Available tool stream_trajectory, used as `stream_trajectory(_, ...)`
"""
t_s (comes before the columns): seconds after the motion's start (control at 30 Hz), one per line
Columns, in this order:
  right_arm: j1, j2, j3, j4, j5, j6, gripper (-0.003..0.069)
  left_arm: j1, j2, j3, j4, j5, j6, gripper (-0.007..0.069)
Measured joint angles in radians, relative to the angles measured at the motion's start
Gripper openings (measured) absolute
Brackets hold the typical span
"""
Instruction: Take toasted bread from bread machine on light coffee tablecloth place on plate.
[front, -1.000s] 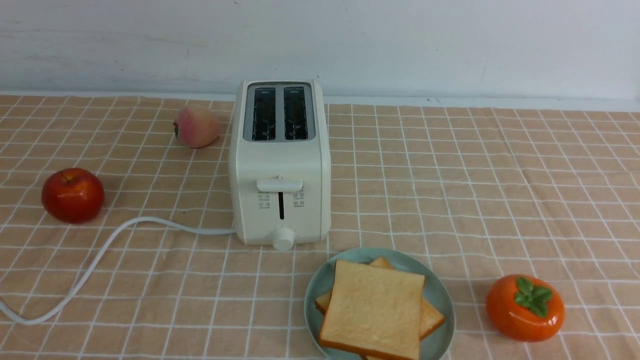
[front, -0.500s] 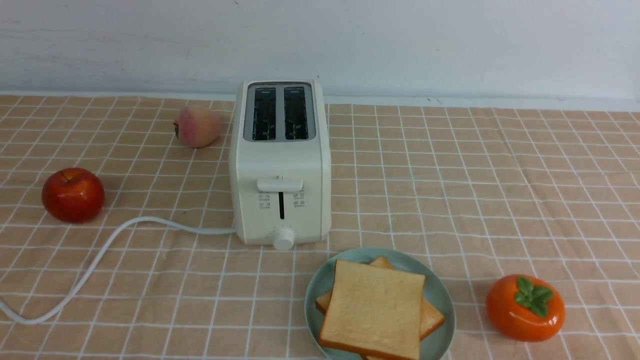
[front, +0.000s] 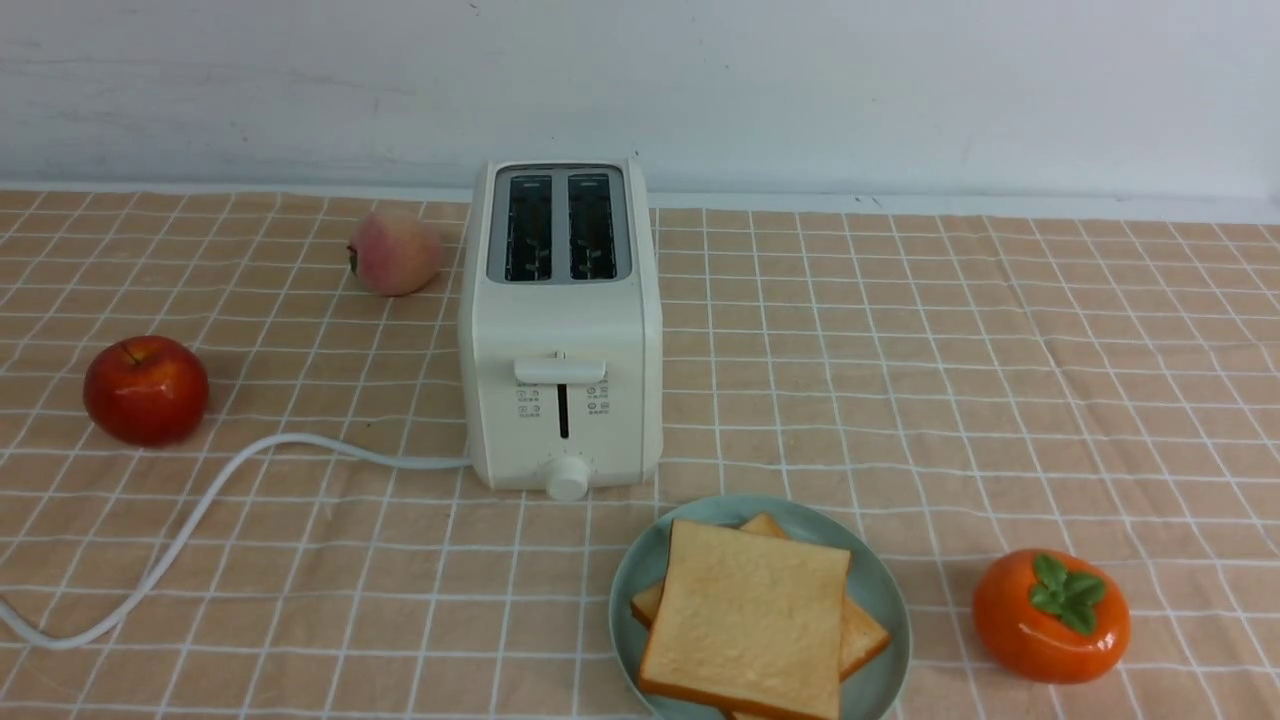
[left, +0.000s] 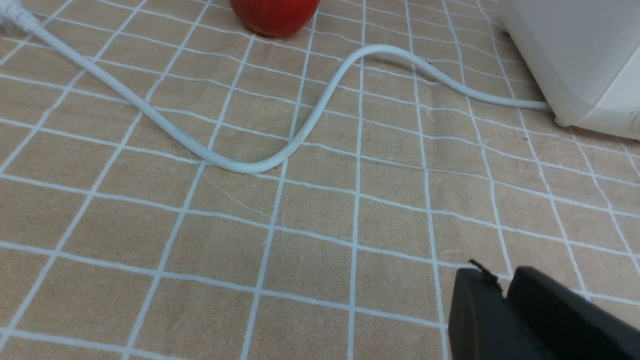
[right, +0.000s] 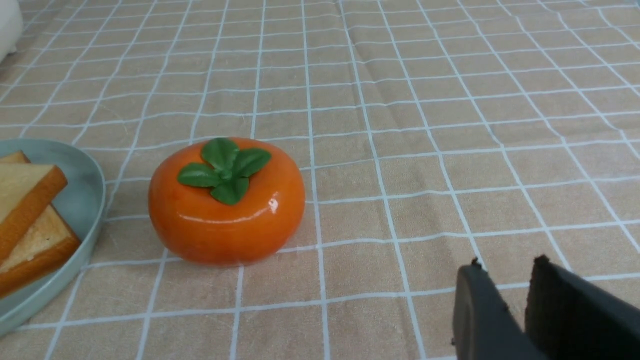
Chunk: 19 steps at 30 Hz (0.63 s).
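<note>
Pale wall (front: 800, 90) is standing behind a table that is wearing the light coffee tablecloth (front: 900, 350), slightly wrinkled on the right. Toward the far middle the bread machine (front: 560, 400) is sitting upright, its two dark slots facing up and its lever resting at the top of its track. Its white cord (left: 260, 167) is snaking off to the left and near edge.

The toasted bread (front: 745, 620) is lying on the plate (front: 885, 600), which is sitting just near and right of the bread machine. One slice is resting flat on top of the other, and the lower slice is turned so its corners are poking out.

A red apple (front: 146, 390) is sitting well to the left. A peach (front: 393, 253) is sitting beside the bread machine's far left corner, and an orange persimmon (front: 1050, 615) is sitting just right of the plate without touching it.

The left claw (left: 502, 280) is hovering low over bare cloth near the cord, its dark fingers pressed so close that I cannot tell whether it is clenched. The right claw (right: 506, 265) is hovering over the cloth to the right of the persimmon, released a sliver and grasping nothing.
</note>
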Motion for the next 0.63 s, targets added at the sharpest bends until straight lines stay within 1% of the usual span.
stream_trajectory(0.63, 0.0, 0.0, 0.0, 0.0, 0.0, 0.001, 0.0185, 0.0, 0.0, 0.0, 0.0, 0.0, 0.0, 0.0103)
